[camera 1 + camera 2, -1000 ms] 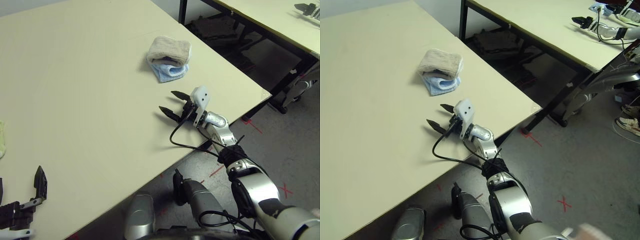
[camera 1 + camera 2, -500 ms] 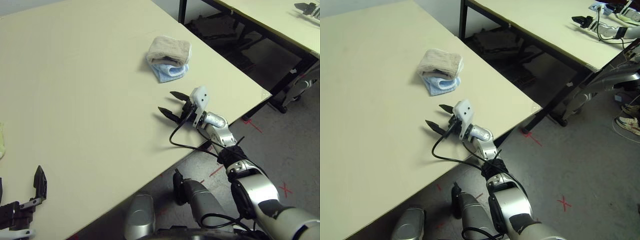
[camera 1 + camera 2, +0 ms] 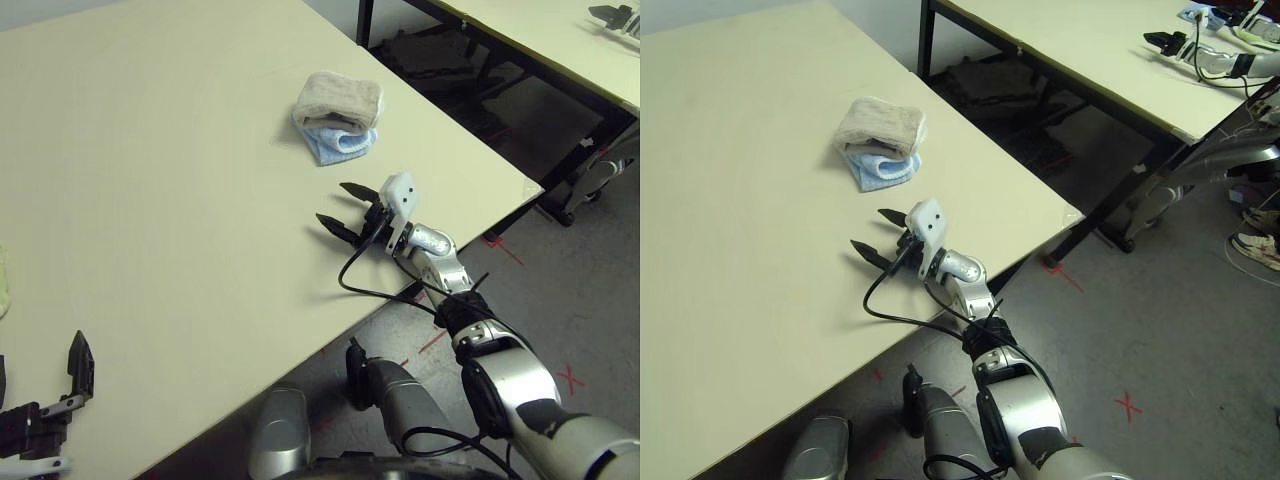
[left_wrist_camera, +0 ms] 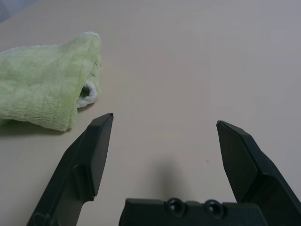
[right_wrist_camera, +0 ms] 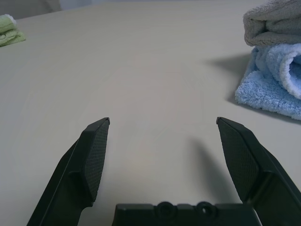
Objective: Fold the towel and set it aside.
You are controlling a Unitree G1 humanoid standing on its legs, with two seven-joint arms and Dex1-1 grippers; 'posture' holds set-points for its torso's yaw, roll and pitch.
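**Towel folded and stacked near desk's far right edge; both grippers spread, nothing held**

At far left, a lime-green cloth (image 4: 44, 80) is seen lying on the desk (image 3: 150, 170), just beside the left gripper (image 4: 164, 121). That gripper is held low over the desk near its front left corner, fingers (image 4: 94, 150) spread wide apart, nothing between them. No contact with the green cloth can be made out.

The middle of the desk is seen as plain cream surface.

Further right, the right gripper (image 3: 335, 205) is held just above the desk, close to its right-hand edge, pointing in over the surface. Its fingers (image 5: 91, 155) are spread wide too, nothing clamped. A black cable (image 3: 365, 285) is looped from the wrist down past the desk edge.

Beyond the right gripper, towards the far right edge, the towel (image 3: 339, 98) is found folded into a compact beige bundle. It is stacked on top of a small light-blue cloth (image 3: 338, 142), also folded, whose edge sticks out at the near side. The stack is well apart from the right gripper.

At far right, across a gap of grey floor, a second desk (image 3: 1080, 50) is visible.
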